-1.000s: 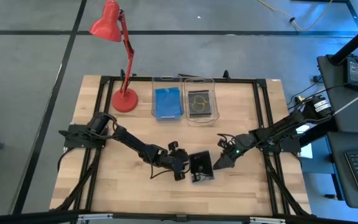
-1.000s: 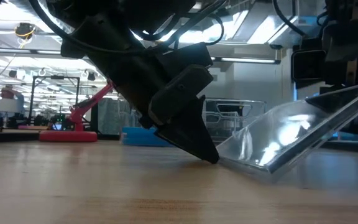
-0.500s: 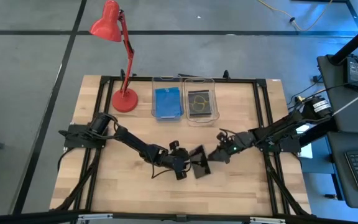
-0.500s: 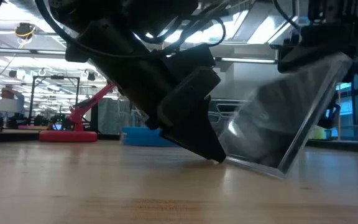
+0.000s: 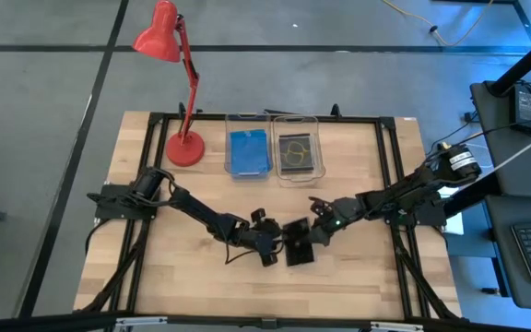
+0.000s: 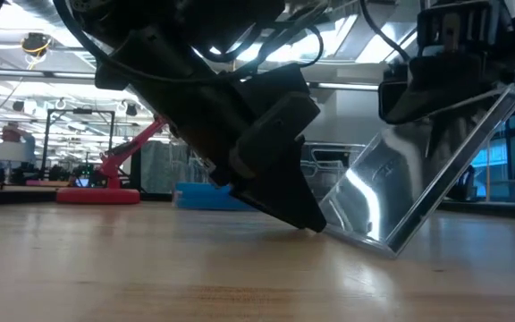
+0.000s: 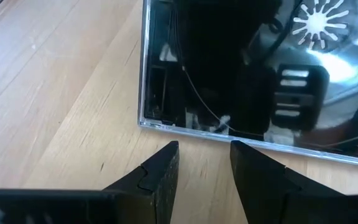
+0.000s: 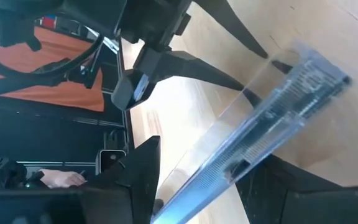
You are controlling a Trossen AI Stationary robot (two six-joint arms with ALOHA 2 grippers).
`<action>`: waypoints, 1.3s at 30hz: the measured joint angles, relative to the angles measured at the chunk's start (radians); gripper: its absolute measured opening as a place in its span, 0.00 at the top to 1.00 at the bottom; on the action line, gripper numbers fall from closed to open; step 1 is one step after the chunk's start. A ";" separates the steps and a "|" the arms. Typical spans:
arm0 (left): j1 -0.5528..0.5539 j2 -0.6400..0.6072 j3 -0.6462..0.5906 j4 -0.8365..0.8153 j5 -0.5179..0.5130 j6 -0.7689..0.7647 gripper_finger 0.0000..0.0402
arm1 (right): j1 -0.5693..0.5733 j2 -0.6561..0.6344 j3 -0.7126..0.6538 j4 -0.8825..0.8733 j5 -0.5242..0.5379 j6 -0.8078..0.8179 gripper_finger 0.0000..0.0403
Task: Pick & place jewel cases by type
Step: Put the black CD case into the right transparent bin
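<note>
**Two end effectors meet at one tilted grey case**

Two arms work near the front middle of the desk (image 5: 155, 267). At the far left of the desk stands a red lamp (image 5: 184, 148). Beside it are two clear bins: the left bin (image 5: 249, 148) holds blue jewel cases (image 5: 249, 151), the right bin (image 5: 298, 148) holds grey-black jewel cases (image 5: 297, 153). In front of the bins, the left end effector (image 7: 204, 163) points down at the desk, its fingers a little apart and holding nothing, its tips just beside the lower edge of a smoky grey jewel case (image 6: 418, 192). This case stands tilted, with one edge on the desk and the other edge raised. The right end effector (image 5: 318, 231) has its fingers part open around the case at its raised edge, not yet pinching it.
</note>
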 joint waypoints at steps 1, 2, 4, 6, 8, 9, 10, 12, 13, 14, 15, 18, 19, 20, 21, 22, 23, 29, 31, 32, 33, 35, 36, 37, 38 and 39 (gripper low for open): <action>0.000 0.000 0.000 0.000 0.001 0.000 0.64 | 0.000 0.000 0.003 0.001 -0.001 -0.003 0.53; -0.001 0.000 0.000 0.000 0.001 0.000 0.64 | 0.000 0.000 0.003 0.006 -0.002 -0.002 0.53; -0.002 0.000 0.000 0.000 0.002 0.000 0.64 | 0.000 0.000 0.003 0.013 -0.003 -0.003 0.53; -0.002 -0.001 0.000 0.000 0.003 0.000 0.64 | 0.001 0.000 0.003 0.015 -0.003 -0.005 0.53; -0.002 -0.001 0.000 0.001 0.004 0.006 0.64 | 0.001 0.000 0.003 0.016 -0.003 0.000 0.53; -0.002 -0.001 0.000 0.001 0.004 0.007 0.64 | 0.001 0.000 0.003 0.017 -0.003 0.006 0.53; -0.002 -0.002 0.000 0.001 0.004 0.007 0.64 | 0.001 0.000 0.003 0.016 -0.003 0.007 0.53; -0.002 -0.002 0.000 0.000 0.004 0.008 0.64 | 0.002 0.000 0.003 0.016 -0.003 0.006 0.53; -0.002 -0.002 0.000 0.000 0.004 0.008 0.64 | 0.002 0.000 0.003 0.016 -0.003 0.007 0.53; -0.002 -0.002 0.000 0.000 0.004 0.009 0.64 | 0.002 0.000 0.004 0.012 -0.001 0.013 0.53; -0.002 -0.002 0.000 0.000 0.004 0.010 0.64 | 0.002 -0.001 0.005 0.004 0.000 0.022 0.53; -0.002 -0.002 -0.001 0.000 0.004 0.011 0.64 | 0.002 -0.001 0.005 -0.027 0.000 0.022 0.54; -0.002 -0.002 -0.001 0.000 0.004 0.010 0.64 | 0.002 -0.002 0.005 -0.036 0.000 0.022 0.55; -0.002 -0.002 -0.001 0.000 0.006 0.009 0.64 | 0.002 -0.002 0.005 -0.044 0.000 0.021 0.56; -0.002 -0.002 -0.001 0.000 0.010 0.009 0.64 | 0.002 -0.002 0.005 -0.046 0.000 0.021 0.57; -0.002 -0.002 -0.001 0.000 0.012 0.010 0.64 | 0.002 -0.002 0.005 -0.047 0.001 0.021 0.59; -0.002 -0.002 -0.001 0.000 0.013 0.010 0.64 | 0.002 -0.002 0.005 -0.047 0.001 0.023 0.61; -0.003 -0.004 -0.001 -0.002 0.022 -0.005 0.57 | 0.002 -0.001 0.004 -0.063 -0.010 0.027 0.72; -0.003 -0.004 -0.001 -0.002 0.027 -0.006 0.53 | 0.002 -0.001 0.004 -0.074 -0.013 0.028 0.75; -0.003 -0.006 -0.001 -0.002 0.031 -0.006 0.52 | 0.002 -0.001 0.004 -0.085 -0.014 0.029 0.76; -0.003 -0.007 -0.001 -0.004 0.039 -0.005 0.50 | 0.002 -0.001 0.004 -0.096 -0.015 0.037 0.76; -0.002 -0.008 -0.001 -0.004 0.059 0.004 0.47 | 0.002 -0.002 0.004 -0.120 -0.015 0.056 0.78; -0.003 -0.008 -0.001 -0.004 0.065 0.010 0.46 | 0.002 -0.002 0.004 -0.131 -0.015 0.065 0.78; -0.003 -0.008 -0.001 -0.004 0.070 0.014 0.44 | 0.002 -0.002 0.004 -0.139 -0.015 0.068 0.79; -0.003 -0.009 -0.001 -0.004 0.075 0.018 0.43 | 0.002 -0.002 0.004 -0.140 -0.019 0.071 0.79; -0.003 -0.009 -0.001 -0.004 0.080 0.019 0.42 | 0.002 -0.002 0.004 -0.140 -0.024 0.071 0.80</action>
